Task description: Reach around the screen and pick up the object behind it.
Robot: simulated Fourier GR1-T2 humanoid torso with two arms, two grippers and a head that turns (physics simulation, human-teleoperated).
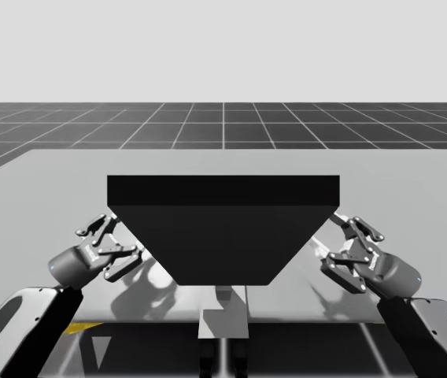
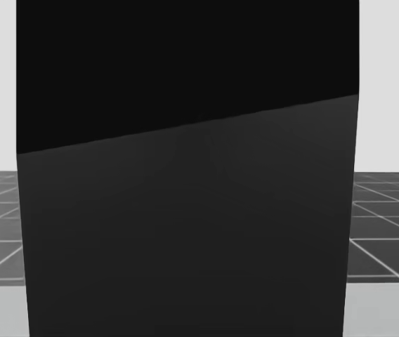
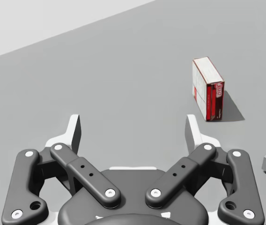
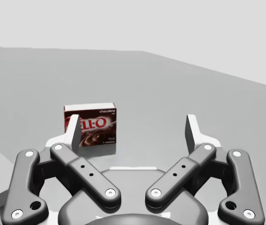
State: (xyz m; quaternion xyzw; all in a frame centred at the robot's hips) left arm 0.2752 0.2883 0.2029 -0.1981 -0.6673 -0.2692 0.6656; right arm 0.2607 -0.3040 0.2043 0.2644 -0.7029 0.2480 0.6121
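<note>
Screen: a black slab (image 1: 223, 228) stands across the middle of the table (image 1: 42, 181), square in front of the robot's head (image 2: 185, 225).
Box: a small red-and-brown box (image 4: 93, 129) stands upright on the tabletop, by my reading on the far side of the screen, with nothing touching it.
Left claw: the left claw (image 3: 133, 129) is spread wide and holds nothing. It sits by the screen's left edge (image 1: 116, 240). The box (image 3: 208, 93) lies well ahead, out past one finger, with its narrow end towards the claw.
Right claw: the right claw (image 4: 133, 129) is also wide open and empty, by the screen's right edge (image 1: 345, 244). The box is near, showing its broad face, but sits partly behind one fingertip rather than centred.
Step in hand: rounding the screen; no grip yet.
Doing it well: the right arm looks better placed. It should keep its forearm clear of the screen's edge and slide sideways until the box sits midway between the fingers. It should then advance low and close only once both pads flank the box.
Risk: a light carton probably topples if a single finger nudges it.
</note>
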